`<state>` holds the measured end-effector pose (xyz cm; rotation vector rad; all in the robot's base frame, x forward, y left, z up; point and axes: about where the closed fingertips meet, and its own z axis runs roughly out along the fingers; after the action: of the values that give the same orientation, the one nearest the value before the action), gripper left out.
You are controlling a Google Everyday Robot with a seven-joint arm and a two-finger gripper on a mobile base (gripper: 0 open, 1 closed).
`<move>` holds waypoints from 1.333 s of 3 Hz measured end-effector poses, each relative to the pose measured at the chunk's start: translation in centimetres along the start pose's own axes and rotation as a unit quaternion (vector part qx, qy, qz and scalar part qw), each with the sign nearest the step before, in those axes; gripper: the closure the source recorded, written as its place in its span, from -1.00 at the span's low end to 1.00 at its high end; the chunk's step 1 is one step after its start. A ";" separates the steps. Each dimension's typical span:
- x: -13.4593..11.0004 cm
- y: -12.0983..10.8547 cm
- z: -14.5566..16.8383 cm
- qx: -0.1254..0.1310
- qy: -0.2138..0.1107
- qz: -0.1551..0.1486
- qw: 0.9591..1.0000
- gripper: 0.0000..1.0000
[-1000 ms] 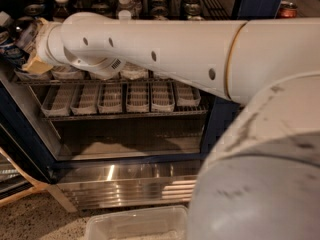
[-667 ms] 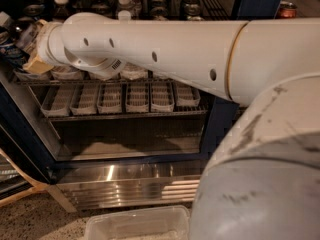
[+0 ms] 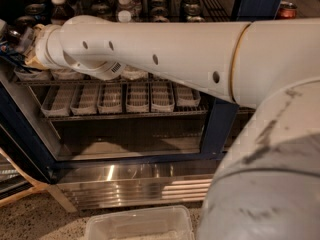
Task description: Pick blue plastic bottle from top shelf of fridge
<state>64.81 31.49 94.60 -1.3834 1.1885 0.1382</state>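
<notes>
One arm (image 3: 165,54) — white and thick, stretched leftward across the open front of the fridge (image 3: 219,126), hiding much of the top shelf (image 3: 35,77). It appears to lie level with that shelf so that the gripper can meet a bottle side-on.

One gripper (image 3: 14,40), at the far left edge at top-shelf height, half lost among dark shapes. Whether it is open or closed on anything cannot be told.

Several bottles and cans stand upright in rows behind the arm, in white lane trays that keep each row in line.

One blue plastic bottle (image 3: 59,6) — probably the clear one with a blue label, at the far left edge, where the gripper is. It leans at a slant and does not look lifted.

One lower rack (image 3: 125,98), with short ridged trays side by side.

One ribbed steel base panel (image 3: 135,184); one clear plastic tub (image 3: 140,226) on the floor in front.

Stage, as judged: reach made, pick not yet shown. Close neighbours could be knocked.
</notes>
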 end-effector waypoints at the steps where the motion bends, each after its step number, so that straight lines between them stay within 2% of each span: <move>1: 0.0 0.1 0.1 0.003 0.000 0.006 1.000 1.00; 3: -0.1 -0.6 0.3 0.020 0.000 0.029 0.999 1.00; 4: -2.7 -2.4 -1.0 0.050 -0.025 0.041 0.998 1.00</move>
<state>64.63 31.50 98.37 -1.2382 1.1946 0.1691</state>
